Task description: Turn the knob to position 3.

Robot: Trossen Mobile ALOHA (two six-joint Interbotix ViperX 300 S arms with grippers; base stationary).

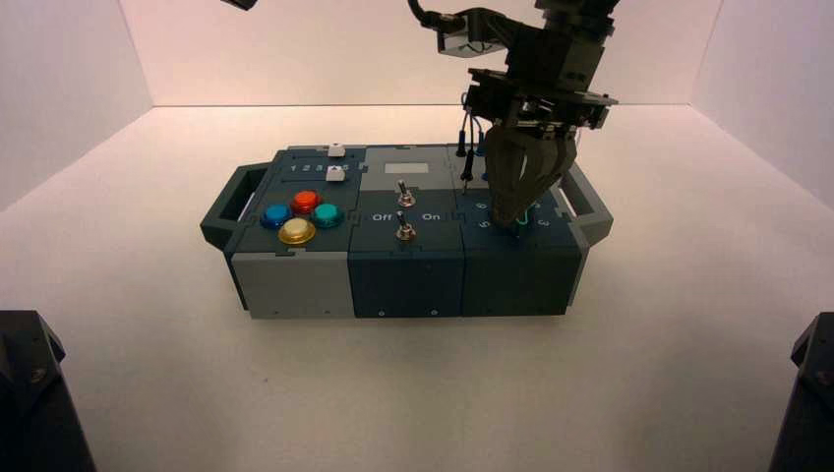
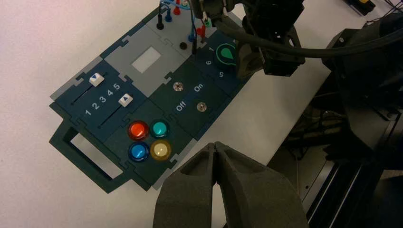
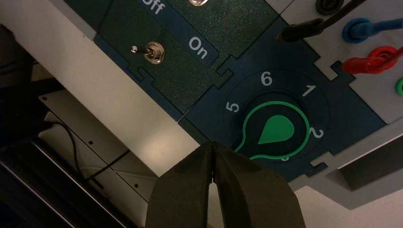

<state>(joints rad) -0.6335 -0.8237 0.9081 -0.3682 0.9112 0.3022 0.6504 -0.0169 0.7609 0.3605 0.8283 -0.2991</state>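
Right wrist view: lining-up stage, I reckon. Right gripper [image 3: 212, 144]'s pressed closed by the knob [image 3: 278, 129], near the box [image 3: 190, 124]'s front-right corner. Next: open, straddle, twist to 3 [image 3: 285, 158]. Left gripper [image 2: 215, 144]'s parked left, closed.

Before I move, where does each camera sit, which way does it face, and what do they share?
High: above and behind the arms, facing down at the box; the right arm reaches over its right side.
Left wrist: on the idle left arm, looking across the box; shows its end effector clear of the box, the right arm beyond.
Right wrist: looking down on the green knob, its end effector beside it.
Both wrist views share knob and toggles.
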